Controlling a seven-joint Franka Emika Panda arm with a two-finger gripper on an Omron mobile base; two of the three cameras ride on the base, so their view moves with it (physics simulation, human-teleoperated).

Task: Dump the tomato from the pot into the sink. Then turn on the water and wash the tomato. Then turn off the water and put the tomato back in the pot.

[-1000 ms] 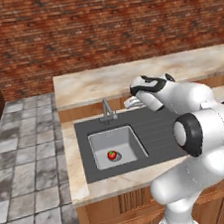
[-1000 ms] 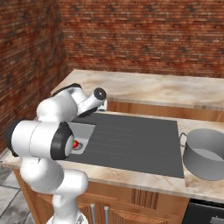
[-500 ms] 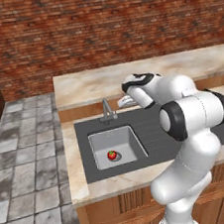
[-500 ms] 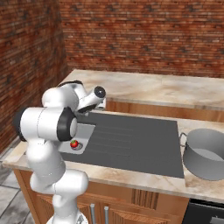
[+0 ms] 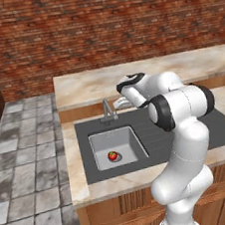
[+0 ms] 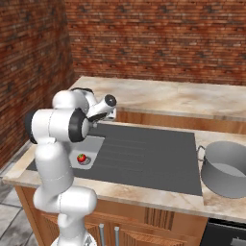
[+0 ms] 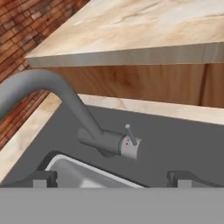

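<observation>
Tomato (image 5: 112,155) count is one: a single red fruit is seen lying on the floor of the sink (image 5: 132,134), close beside the round drain, and it is seen again in the right base view (image 6: 81,157) at the basin's near edge, just right of the arm. One sink is set in one dark plate (image 6: 144,153) with a ribbed drainboard. One pot (image 6: 227,168) is stood upright on the bench (image 6: 182,98) at the right end of the plate, well apart from the sink, and nothing can be made out inside it. One faucet (image 7: 103,140) is mounted behind the basin, its spout arched out over the basin and a single thin lever raised from its body; no stream is seen. One gripper (image 5: 122,102) is held just beside the faucet in the left base view, above the plate. In the hand view the two fingers (image 7: 43,178) are spread wide, one tip at each side of the faucet body, and nothing is gripped or touched by them.
</observation>
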